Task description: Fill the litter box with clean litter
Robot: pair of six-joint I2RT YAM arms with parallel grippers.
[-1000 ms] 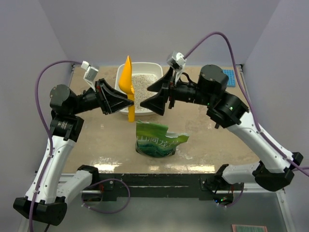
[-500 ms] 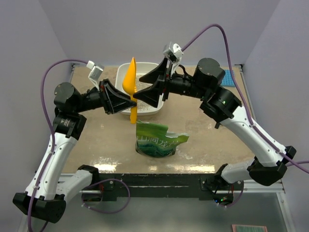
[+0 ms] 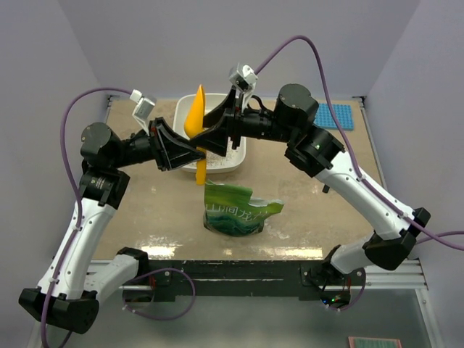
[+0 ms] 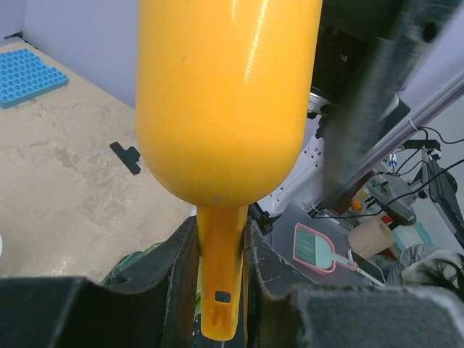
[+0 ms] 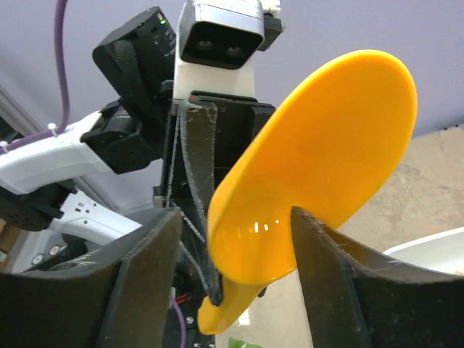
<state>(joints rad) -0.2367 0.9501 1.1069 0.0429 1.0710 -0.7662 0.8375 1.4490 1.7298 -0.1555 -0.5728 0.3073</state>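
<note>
While the white litter box point(image 3: 180, 116) sits at the back of the bench point(image 3: 152, 210), half hidden under both arms, its stiff rim looks the place to steady it. The crinkly green bag point(image 3: 235, 212) stands nearer, soft and likely to slump. The left pincer point(image 4: 220, 243) is clamped on the handle of the orange-yellow scoop point(image 3: 194, 116); the right pincer point(image 5: 233, 239) stands apart astride its smooth, probably slippery bowl, not gripping. The clean litter point(image 3: 233, 147) lies in the box, loose and sure to spill if tipped. The bench is mottled beige, glossy; pale lilac walls close in
</note>
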